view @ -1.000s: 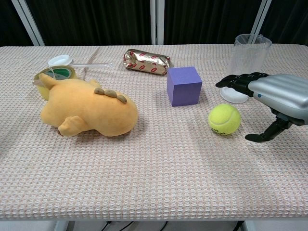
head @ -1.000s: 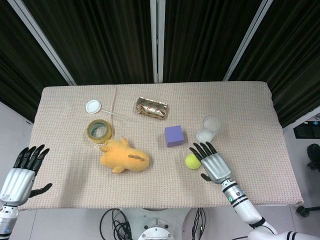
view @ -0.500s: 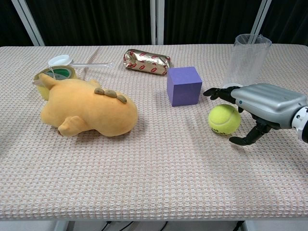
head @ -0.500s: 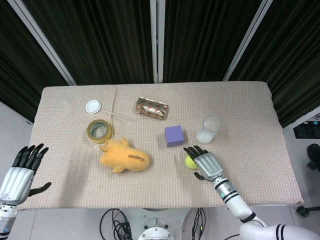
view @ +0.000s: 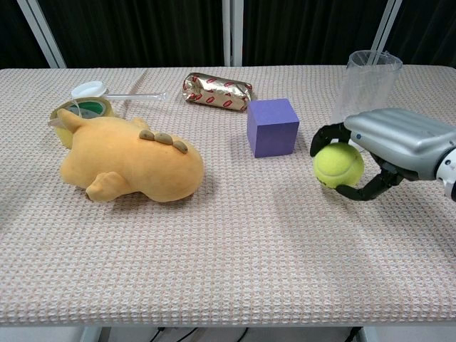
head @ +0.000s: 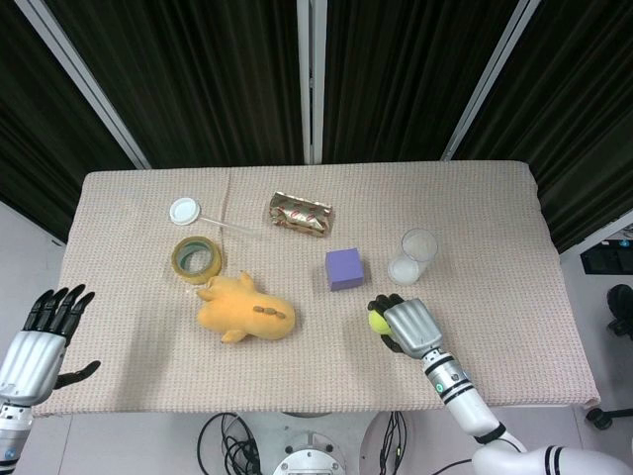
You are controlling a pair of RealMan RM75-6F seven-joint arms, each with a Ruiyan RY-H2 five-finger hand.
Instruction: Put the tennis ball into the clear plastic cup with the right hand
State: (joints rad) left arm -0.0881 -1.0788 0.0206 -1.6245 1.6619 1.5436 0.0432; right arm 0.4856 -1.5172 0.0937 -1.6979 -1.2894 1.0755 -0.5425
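Note:
The yellow-green tennis ball (view: 338, 164) (head: 377, 321) sits in my right hand (view: 388, 144) (head: 407, 328), fingers curled over its top and thumb under its near side. In the chest view it looks slightly raised off the cloth. The clear plastic cup (view: 367, 87) (head: 413, 255) stands upright just behind the hand, apart from it. My left hand (head: 42, 334) hovers open off the table's left front corner, seen only in the head view.
A purple cube (view: 272, 127) stands left of the ball. A yellow plush toy (view: 128, 158), a roll of tape (view: 80, 111), a white lid with a stick (view: 90, 90) and a gold foil packet (view: 217, 91) lie further left and back.
My right hand slid left over the ball and closed its fingers around it. The ball rose slightly. The left hand has barely moved.

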